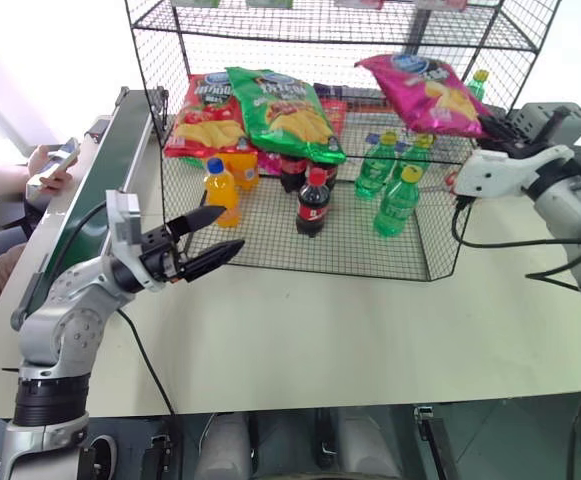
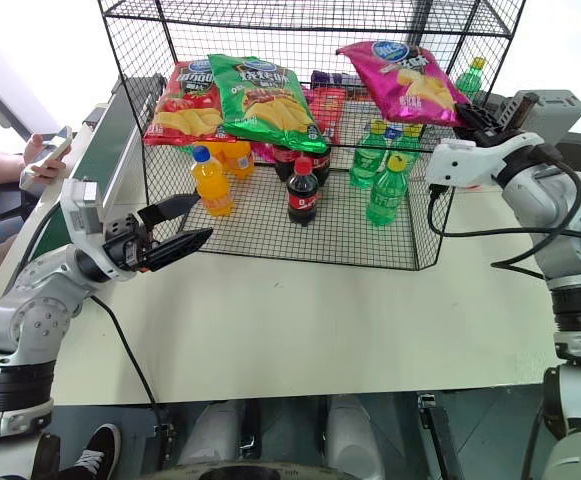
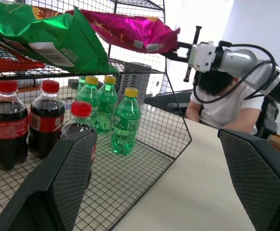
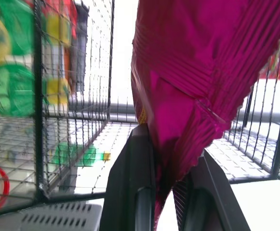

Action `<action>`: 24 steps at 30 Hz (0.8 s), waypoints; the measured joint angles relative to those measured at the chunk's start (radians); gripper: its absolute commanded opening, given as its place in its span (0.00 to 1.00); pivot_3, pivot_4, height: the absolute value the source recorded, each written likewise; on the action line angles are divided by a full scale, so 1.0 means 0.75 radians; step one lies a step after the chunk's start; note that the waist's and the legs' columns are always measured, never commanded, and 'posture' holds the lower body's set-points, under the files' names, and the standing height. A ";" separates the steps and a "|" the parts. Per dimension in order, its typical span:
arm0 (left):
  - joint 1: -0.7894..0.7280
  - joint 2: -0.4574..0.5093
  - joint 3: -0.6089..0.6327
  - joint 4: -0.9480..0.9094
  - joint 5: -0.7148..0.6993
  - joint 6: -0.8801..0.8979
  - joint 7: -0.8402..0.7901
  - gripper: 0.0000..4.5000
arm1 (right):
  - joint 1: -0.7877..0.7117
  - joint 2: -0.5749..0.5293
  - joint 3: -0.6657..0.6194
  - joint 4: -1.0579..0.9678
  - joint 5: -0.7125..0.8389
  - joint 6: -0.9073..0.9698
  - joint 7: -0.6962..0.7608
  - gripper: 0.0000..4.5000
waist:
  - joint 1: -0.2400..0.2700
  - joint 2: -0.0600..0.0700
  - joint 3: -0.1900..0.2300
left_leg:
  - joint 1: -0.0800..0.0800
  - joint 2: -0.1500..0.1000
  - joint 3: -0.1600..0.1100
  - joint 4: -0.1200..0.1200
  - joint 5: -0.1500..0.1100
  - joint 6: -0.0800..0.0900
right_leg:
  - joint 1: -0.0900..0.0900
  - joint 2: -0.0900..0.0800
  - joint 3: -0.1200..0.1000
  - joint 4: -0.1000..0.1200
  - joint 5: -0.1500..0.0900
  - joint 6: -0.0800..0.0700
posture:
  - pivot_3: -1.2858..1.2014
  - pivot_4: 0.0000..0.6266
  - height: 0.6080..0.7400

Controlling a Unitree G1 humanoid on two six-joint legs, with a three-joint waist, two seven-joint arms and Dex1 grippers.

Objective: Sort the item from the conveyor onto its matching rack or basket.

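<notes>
While pinched in right hand [image 2: 467,113], pink bag [image 2: 402,80], over rack [image 2: 270,225]

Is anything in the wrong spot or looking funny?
Just one thing: the pink chip bag isn't lying flat like the red bag and green bag. It hangs tilted at the rack edge, pinched by one corner in the right gripper.

Bright daylight, background blown white — right wrist view blurred
</notes>
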 measured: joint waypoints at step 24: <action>0.010 -0.072 0.007 -0.050 0.002 -0.103 0.018 0.98 | -0.061 0.114 0.081 -0.081 0.167 0.200 0.133 0.91 | -0.001 0.000 0.000 | 0.001 0.000 0.000 0.000 -0.001 0.002 | 0.000 0.000 0.000 0.001 0.000 0.000 | 0.52 0.24 1.00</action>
